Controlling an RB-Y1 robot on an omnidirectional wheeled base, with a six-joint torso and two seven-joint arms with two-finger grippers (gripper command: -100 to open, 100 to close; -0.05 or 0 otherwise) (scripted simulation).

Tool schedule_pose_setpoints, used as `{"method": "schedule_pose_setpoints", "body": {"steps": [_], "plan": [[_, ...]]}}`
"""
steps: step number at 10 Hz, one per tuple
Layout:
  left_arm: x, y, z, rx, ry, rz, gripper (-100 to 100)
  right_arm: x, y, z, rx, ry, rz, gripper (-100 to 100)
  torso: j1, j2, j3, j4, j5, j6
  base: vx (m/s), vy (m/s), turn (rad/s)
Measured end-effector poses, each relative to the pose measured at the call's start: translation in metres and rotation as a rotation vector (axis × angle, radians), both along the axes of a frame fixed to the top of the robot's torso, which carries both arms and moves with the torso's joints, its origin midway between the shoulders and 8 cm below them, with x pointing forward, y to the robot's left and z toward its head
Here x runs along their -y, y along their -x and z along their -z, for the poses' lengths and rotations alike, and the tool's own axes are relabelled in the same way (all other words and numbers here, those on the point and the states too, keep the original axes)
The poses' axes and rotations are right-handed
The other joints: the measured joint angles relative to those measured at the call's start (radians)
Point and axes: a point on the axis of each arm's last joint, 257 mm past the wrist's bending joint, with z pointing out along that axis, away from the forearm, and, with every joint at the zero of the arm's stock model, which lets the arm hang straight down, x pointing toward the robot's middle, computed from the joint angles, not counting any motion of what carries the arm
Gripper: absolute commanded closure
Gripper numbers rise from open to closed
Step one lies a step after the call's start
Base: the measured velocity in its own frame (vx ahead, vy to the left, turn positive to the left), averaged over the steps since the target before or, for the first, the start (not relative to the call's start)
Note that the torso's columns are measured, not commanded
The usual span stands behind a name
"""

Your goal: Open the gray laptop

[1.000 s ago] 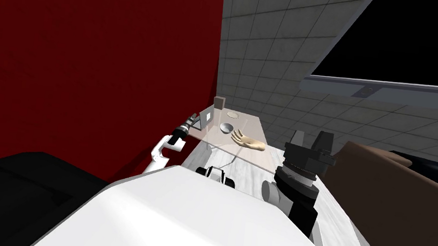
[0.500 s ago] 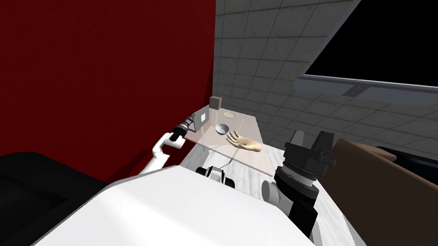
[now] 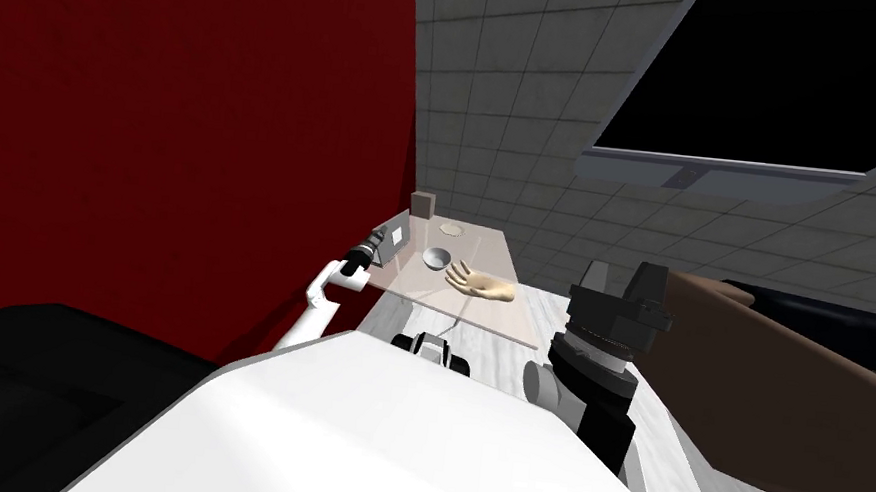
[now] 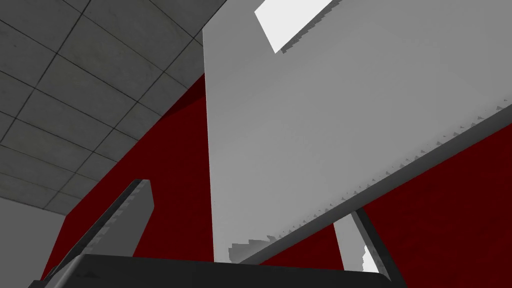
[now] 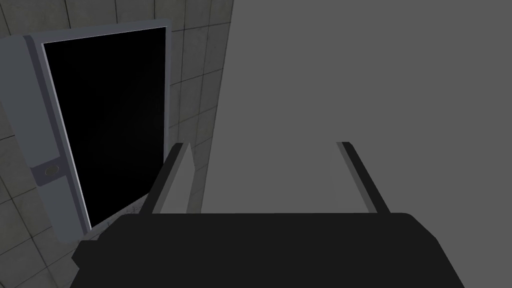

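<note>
Red wall (image 3: 166, 131) runs down the left, grey tiled wall (image 3: 511, 94) stands at the far end, and a grey-framed black area (image 3: 793, 81) is at far right. Pale translucent rectangular table (image 3: 491, 253) sits ahead. Thin grey flat-panel laptop (image 3: 393, 241) is at the table's left edge, beside the red wall, with its lid panel tilted up and a white patch on the face. Left gripper (image 3: 372, 248) is at the laptop's near-left side. In the left wrist view its fingers (image 4: 127, 215) are spread wide. The lid's edge runs between them, and one finger is clear of the lid. Right gripper (image 3: 622, 274) hangs near-right of the table, well apart from the laptop, with its fingers (image 5: 176, 172) spread and nothing between them. Table also holds:
- small brown box (image 3: 421, 204) at the far left corner
- flat round grey dish (image 3: 451, 228) just right of the box
- grey bowl (image 3: 437, 257) mid-table
- tan model hand (image 3: 484, 285) near-right of the bowl
</note>
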Motion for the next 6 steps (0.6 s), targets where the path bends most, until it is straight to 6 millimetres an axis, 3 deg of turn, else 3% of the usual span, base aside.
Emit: {"method": "schedule_pose_setpoints", "body": {"steps": [1,3,6], "plan": [[-0.001,0.000,0.000,-0.001,0.000,-0.002,100,0.000,0.000,0.000,0.000,0.000,0.000,0,-0.001,-0.001,-0.001,0.000,0.000,-0.001,-0.004,0.003,0.227],[0.007,0.003,0.000,0.000,-0.007,0.010,100,0.000,0.000,0.000,0.000,0.000,0.000,0,-0.001,-0.001,-0.001,0.000,0.001,-0.001,0.002,0.044,0.020],[0.014,0.000,-0.001,0.002,0.115,0.008,100,0.000,0.000,0.000,0.000,0.000,0.000,0,0.005,-0.004,-0.002,-0.003,0.005,0.000,0.012,0.133,-0.014]]}}
